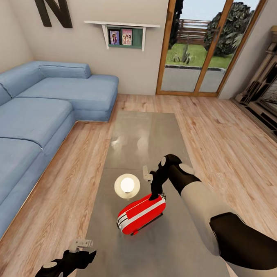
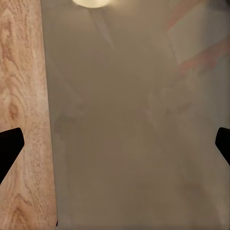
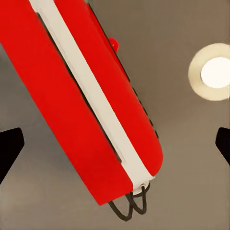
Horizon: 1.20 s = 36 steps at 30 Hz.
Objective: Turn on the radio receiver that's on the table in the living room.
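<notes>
The radio receiver [image 1: 141, 214] is a small red box with a white band, lying on the glossy grey table [image 1: 138, 134]. My right gripper [image 1: 155, 189] hangs open directly over the radio's far end. In the right wrist view the radio receiver [image 3: 91, 100] runs diagonally between the two dark fingertips [image 3: 9, 148], which stand wide apart and clear of it, and its wire handle [image 3: 128, 207] shows at one end. My left gripper [image 1: 82, 246] is open over the table's near left edge, and in the left wrist view it [image 2: 115, 148] holds nothing.
A round white lamp stands on the table just beyond the radio. The blue L-shaped sofa [image 1: 33, 119] runs along the left, with a strip of wood floor [image 1: 70, 179] between it and the table. A fireplace [image 1: 272, 101] stands at the right, glass doors [image 1: 201, 44] behind.
</notes>
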Motion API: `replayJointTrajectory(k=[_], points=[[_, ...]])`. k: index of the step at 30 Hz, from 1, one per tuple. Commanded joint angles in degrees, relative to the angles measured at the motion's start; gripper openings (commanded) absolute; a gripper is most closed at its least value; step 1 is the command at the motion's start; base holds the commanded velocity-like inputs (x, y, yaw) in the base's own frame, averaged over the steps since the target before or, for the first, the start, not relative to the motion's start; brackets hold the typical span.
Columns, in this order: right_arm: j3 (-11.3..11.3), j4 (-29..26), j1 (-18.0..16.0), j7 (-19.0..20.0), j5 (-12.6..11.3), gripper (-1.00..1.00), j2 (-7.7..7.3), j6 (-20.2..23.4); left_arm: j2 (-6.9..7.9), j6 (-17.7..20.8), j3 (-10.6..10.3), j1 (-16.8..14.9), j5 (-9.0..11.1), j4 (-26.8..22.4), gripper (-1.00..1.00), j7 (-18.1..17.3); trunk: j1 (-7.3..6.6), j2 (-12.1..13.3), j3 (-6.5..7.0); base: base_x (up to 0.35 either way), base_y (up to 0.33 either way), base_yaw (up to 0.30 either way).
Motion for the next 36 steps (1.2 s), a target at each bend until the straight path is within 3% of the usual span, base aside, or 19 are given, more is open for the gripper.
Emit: replayJointTrajectory(k=[1, 7, 36], points=[[0.0, 0.2, 0.0, -0.2, 0.0, 1.0, 0.11, 0.0, 0.0, 0.0, 0.0, 0.0, 0.0, 0.0, 1.0, 0.0, 0.0, 0.0, 0.0, 0.0, 0.0, 0.0], [0.0, 3.8, 0.0, -2.3, 0.0, 1.0, 1.75, -0.2, 0.0, 0.0, 0.0, 0.0, 0.0, 0.0, 1.0, 0.0, 0.0, 0.0, 0.0, 0.0, 0.0, 0.0], [-0.1, 13.2, 0.1, -12.2, -0.1, 1.0, 1.75, -2.3, 0.0, -0.1, 0.0, 0.0, 0.1, 0.7, 1.0, -0.1, 0.0, 0.0, 0.0, 0.0, 0.0, 0.0]])
